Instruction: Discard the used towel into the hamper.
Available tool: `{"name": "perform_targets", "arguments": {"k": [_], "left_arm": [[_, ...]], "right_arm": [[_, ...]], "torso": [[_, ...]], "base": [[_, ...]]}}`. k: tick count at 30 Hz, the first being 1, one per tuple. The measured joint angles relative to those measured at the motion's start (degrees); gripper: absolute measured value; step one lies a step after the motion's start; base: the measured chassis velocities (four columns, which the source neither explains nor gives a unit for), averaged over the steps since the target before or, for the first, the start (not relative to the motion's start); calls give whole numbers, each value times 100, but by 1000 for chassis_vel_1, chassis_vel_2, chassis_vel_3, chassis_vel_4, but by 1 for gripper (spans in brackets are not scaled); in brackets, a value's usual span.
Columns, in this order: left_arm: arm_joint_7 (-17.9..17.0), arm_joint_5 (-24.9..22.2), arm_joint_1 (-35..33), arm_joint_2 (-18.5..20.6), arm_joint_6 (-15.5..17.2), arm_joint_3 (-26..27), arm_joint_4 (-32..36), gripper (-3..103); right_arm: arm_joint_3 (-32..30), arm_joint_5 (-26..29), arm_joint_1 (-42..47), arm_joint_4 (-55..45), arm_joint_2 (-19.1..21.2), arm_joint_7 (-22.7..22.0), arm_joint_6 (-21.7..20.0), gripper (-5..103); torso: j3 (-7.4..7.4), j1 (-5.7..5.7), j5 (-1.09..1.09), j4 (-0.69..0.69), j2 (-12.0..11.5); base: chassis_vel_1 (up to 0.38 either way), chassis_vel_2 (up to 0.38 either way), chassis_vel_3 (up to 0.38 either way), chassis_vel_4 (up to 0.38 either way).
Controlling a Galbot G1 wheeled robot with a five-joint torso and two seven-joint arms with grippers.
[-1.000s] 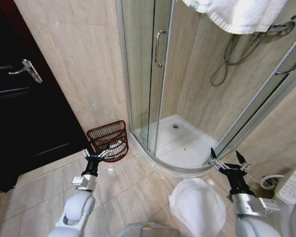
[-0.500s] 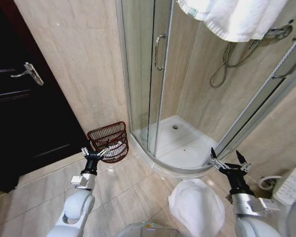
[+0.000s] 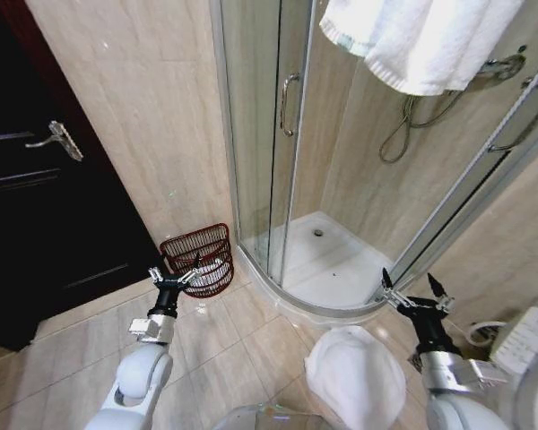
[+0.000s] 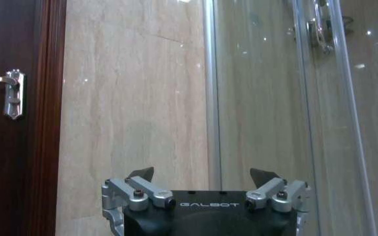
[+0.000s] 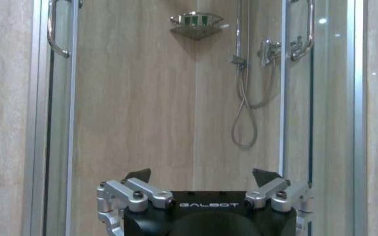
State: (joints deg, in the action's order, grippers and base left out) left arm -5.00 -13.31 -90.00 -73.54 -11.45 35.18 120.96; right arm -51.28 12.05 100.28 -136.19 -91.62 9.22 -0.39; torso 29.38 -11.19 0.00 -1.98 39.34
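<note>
From the head view, the left gripper (image 3: 174, 278) is held low over the tiled floor (image 3: 224, 349) with its fingers spread and nothing between them. The hamper (image 3: 198, 258) stands just beyond its fingertips, a little toward the robot's right, a reddish-brown wire basket set on the floor against the beige wall (image 3: 134, 116) beside the shower enclosure (image 3: 278, 152). Something pale lies inside the hamper (too small to make out). The right gripper (image 3: 413, 292) is also low, fingers splayed and empty, just in front of the curved sill of the shower tray (image 3: 327, 264). High above both grippers, a white towel (image 3: 421, 36) hangs over the top of the enclosure, well apart from either hand. Below the right gripper, nearer the robot, lies a crumpled white towel. Far off to the left gripper's left is a dark door (image 3: 36, 224) with a metal handle (image 3: 56, 139).

In the left wrist view, the left gripper (image 4: 202, 175) shows both dark fingertips apart, grasping nothing, facing the wall and the glass edge of the enclosure, with the door handle (image 4: 8, 93) off to one side.

In the right wrist view, the right gripper (image 5: 202, 175) is likewise open-handed and empty, pointing into the shower, where a hose (image 5: 245, 113) and a corner shelf (image 5: 196, 24) hang ahead of it.
</note>
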Motion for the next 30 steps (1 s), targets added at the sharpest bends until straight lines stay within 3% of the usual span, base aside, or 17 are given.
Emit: {"name": "perform_targets", "arguments": {"k": [13,30], "left_arm": [[-65,1,25,32,151,-56,88,100],[-73,-22,45,33,181,-72,115,95]], "right_arm": [[15,-5,0,6,-2,13,2,100],[16,5,-98,32,19,17,-15,100]], "torso": [[156,-117,0,0,271],[385,-287,0,0,671]], "base": [[0,0,0,0],[0,0,0,0]]}}
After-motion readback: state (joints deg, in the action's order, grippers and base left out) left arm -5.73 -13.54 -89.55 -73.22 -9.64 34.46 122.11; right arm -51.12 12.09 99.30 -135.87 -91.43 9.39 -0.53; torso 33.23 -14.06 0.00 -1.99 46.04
